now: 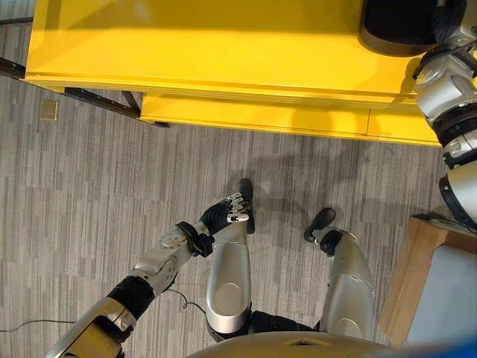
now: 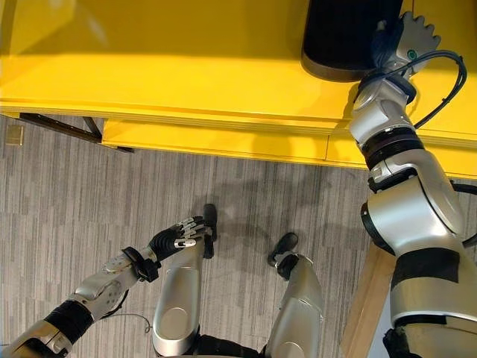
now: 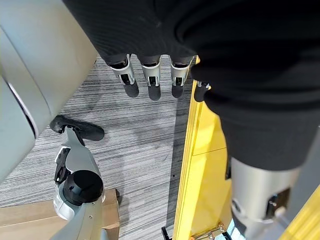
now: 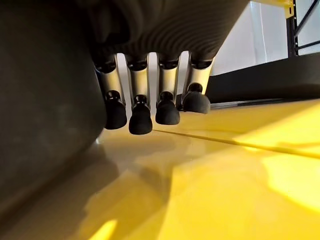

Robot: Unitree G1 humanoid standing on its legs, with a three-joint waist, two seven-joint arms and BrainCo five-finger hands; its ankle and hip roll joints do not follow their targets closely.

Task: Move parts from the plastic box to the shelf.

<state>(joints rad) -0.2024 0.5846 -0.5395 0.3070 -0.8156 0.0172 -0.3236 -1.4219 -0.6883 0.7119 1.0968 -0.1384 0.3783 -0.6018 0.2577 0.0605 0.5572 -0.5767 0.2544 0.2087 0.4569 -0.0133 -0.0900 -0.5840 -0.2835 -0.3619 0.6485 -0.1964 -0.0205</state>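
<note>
**Black part [image 2: 343, 33] standing on the yellow shelf [image 2: 149, 67], right hand at its side**

In the lower left of the left eye view the left hand [image 1: 227, 209] is hanging low over the grey carpet, well apart from the shelf. Its fingers [image 3: 150, 80] are pointing down in a loose row in the left wrist view, relaxed and a little apart, and they are holding nothing.

Moving right, the shelf is running as a wide yellow band across the top of both eye views. The part, a dark rounded body, is sitting on it in the upper right of the right eye view. Its top is cut by the frame edge, so I cannot tell its long axis.

At the right edge of the part the right hand [image 2: 406, 37] is reaching in over the shelf, so this arm is clearly the nearer one. In the right wrist view its fingers [image 4: 141, 117] are hanging straight and slightly apart, with their dark tips just above the yellow surface, and the part is lying just beside them as a dark wall. They are not curling around it. I cannot tell if they are touching it, and the thumb is hidden.

I judge the part is already resting on the shelf, so the coming move is probably pulling the hand away to the right without dragging the part.
</note>
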